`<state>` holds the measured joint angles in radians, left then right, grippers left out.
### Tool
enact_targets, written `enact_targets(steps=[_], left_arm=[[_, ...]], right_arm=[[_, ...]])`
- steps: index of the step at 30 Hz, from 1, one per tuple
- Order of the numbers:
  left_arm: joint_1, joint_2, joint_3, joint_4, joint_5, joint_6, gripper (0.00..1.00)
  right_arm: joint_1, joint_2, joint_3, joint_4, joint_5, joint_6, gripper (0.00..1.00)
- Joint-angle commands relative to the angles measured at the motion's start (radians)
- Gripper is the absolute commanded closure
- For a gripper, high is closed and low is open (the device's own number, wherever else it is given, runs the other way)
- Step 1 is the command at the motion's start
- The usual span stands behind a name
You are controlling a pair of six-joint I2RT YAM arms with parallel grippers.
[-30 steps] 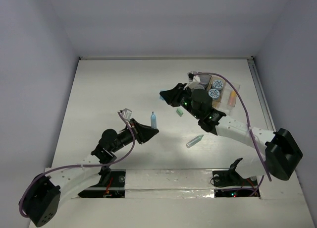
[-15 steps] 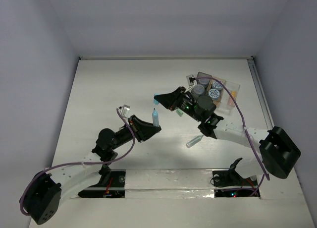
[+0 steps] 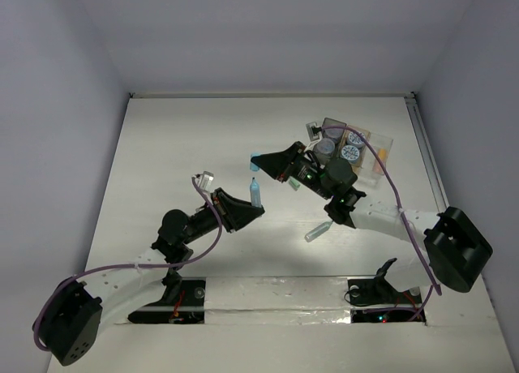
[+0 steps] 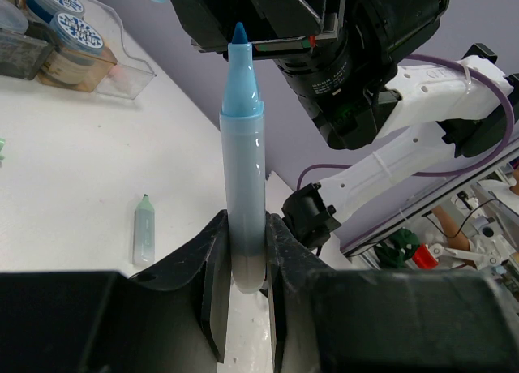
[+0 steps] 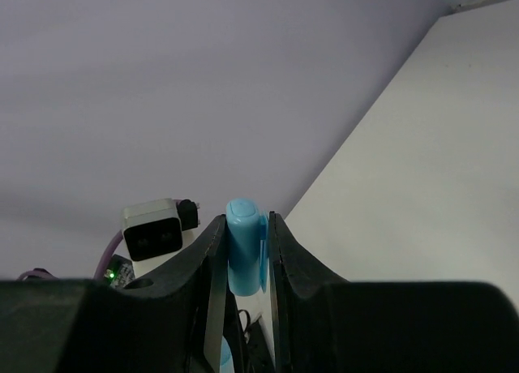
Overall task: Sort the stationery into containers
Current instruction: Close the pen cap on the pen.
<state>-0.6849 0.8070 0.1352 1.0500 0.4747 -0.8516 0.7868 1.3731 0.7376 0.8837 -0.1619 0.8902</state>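
I am looking down on the white table (image 3: 203, 146) with both arms reaching over its middle. The left arm (image 3: 130, 269) stretches up and right from its base, and the right arm (image 3: 389, 219) bends in from the right to meet it. At the far right of the table stands the row of 3 trays (image 3: 391, 139), with the right arm covering its near-left edge. 4 round jars sit in them, 2 with grey tops (image 3: 325, 147) and 2 with blue-white tops (image 3: 352, 152), though I cannot tell which compartment each is in. Something salmon-coloured (image 3: 378, 164) lies in the clear tray. The left gripper (image 4: 243, 235) is pressed tight on the lower end of the light blue stick (image 4: 243, 146), a marker standing straight out of the fingers with its bare tip pointing at the right arm's wrist. The right gripper (image 5: 245, 225) pinches a small light blue cap (image 5: 243, 259), held just beyond the marker tip and not touching it. A mint green stick (image 3: 319, 231) lies loose on the table near the right arm, well apart from the trays. A smaller green piece (image 3: 293, 182) lies just beside the right wrist.
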Motion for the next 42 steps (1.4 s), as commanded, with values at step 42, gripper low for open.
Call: enact_targets(steps=[42], left_arm=[[0.013,0.000,0.055,0.038,0.015,0.019,1.00]], right_arm=[[0.043,-0.031,-0.003,-0.015,-0.117,-0.068,1.00]])
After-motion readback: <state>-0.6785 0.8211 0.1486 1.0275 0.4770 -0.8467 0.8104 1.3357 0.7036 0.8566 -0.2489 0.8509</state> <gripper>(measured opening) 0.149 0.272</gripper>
